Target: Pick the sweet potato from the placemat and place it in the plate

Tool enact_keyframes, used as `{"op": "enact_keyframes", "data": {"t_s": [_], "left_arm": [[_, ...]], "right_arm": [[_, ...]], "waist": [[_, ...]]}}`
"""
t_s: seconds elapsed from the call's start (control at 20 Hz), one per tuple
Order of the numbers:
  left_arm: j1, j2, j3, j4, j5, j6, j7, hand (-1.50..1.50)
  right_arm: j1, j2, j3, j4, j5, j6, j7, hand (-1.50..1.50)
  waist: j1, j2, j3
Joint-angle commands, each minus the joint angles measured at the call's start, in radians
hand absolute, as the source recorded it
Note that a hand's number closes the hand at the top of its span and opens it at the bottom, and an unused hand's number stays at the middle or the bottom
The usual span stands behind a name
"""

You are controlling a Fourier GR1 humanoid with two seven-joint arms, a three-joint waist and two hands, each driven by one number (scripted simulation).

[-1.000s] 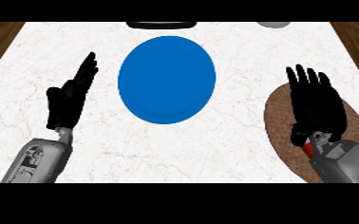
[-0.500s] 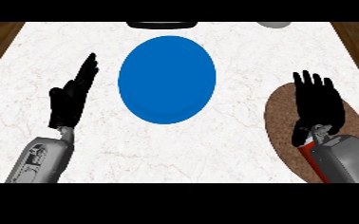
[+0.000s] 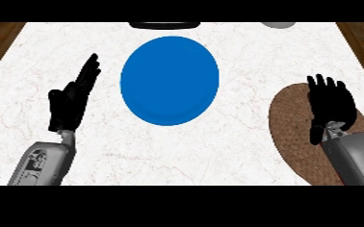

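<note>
Hovering over the brown placemat (image 3: pixel 292 125) at the head view's right, right hand (image 3: pixel 329 107) has straight, slightly spread fingers. Sweet potato hidden; cannot tell where. Blue plate (image 3: pixel 169 81) mid-counter, nothing between. Left hand (image 3: pixel 70 103) open, fingers up, at left. Dark object (image 3: pixel 164 25) at far edge.

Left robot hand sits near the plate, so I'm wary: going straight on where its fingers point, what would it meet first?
Likely nothing: the left robot hand points up and slightly right, passing left of the plate over the counter, and probably misses the dark thing at the far edge.
</note>
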Motion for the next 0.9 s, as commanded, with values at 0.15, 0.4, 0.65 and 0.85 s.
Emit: {"op": "enact_keyframes", "data": {"t_s": [0.15,0.4,0.65,0.85], "left_arm": [[-0.025,0.012,0.07,0.04,-0.008,-0.063,-0.03,0.0],[-0.085,0.007,0.112,0.082,0.009,-0.083,0.0,0.0],[0.015,-0.032,0.081,0.039,-0.051,-0.062,-0.045,0.0],[-0.017,-0.047,0.092,0.056,-0.067,-0.071,-0.048,0.0]], "right_arm": [[-0.005,0.012,-0.06,0.124,0.072,-0.051,-0.065,-1.5],[0.022,-0.011,-0.084,0.125,0.092,-0.153,-0.166,1.5],[-0.022,-0.01,-0.105,0.17,0.155,-0.187,-0.197,1.5],[-0.034,0.02,-0.117,0.147,0.177,-0.172,-0.211,1.5]], "waist": [[-0.002,0.001,0.0],[-0.005,0.001,0.0],[-0.001,0.0,0.0],[-0.002,0.001,0.0]]}}
